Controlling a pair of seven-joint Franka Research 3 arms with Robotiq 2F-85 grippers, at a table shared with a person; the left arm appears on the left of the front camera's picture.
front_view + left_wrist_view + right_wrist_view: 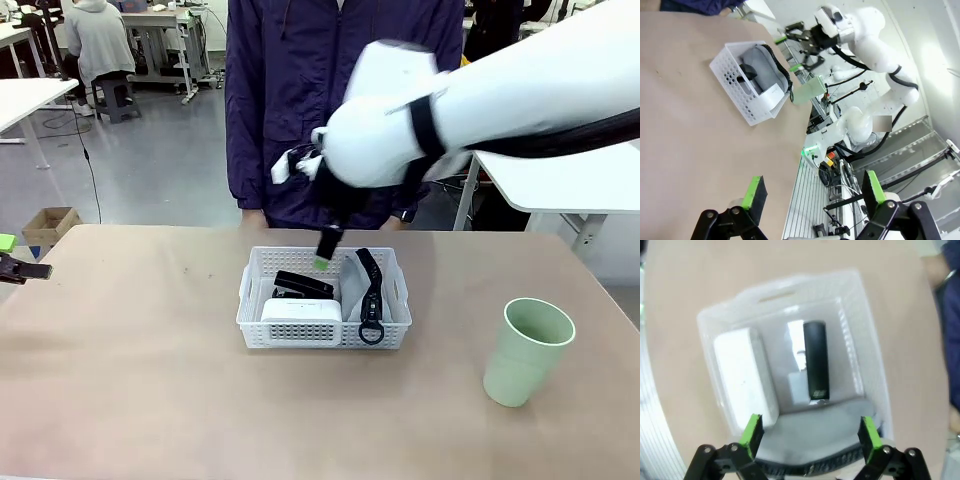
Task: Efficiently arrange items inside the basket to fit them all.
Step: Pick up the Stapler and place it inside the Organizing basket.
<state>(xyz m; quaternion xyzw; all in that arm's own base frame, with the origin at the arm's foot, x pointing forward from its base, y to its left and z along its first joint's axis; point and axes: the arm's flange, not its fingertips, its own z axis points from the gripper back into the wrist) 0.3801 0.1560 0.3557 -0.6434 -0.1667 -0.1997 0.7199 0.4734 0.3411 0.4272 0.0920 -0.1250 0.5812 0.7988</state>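
Basket [300,335], white moulded plastic with round-perforated walls and a cut-out handle at each short end, sits mid-way across the smooth tan table [150,380]. Inside lie a white rectangular box [301,309], a glossy black stapler [303,287] beside it, and a grey soft case [352,298] with a black strap and ring. The right gripper [810,429] hovers above, green pads spread, empty. The left gripper [813,186] is also spread and empty. A pale green tapered cup [527,350] stands upright, well apart.

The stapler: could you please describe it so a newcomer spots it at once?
On the tan table, find the white perforated basket. The stapler lies in its left half, beyond the white box, toward the person. It is a solid black bar, unlike the grey case beside it.
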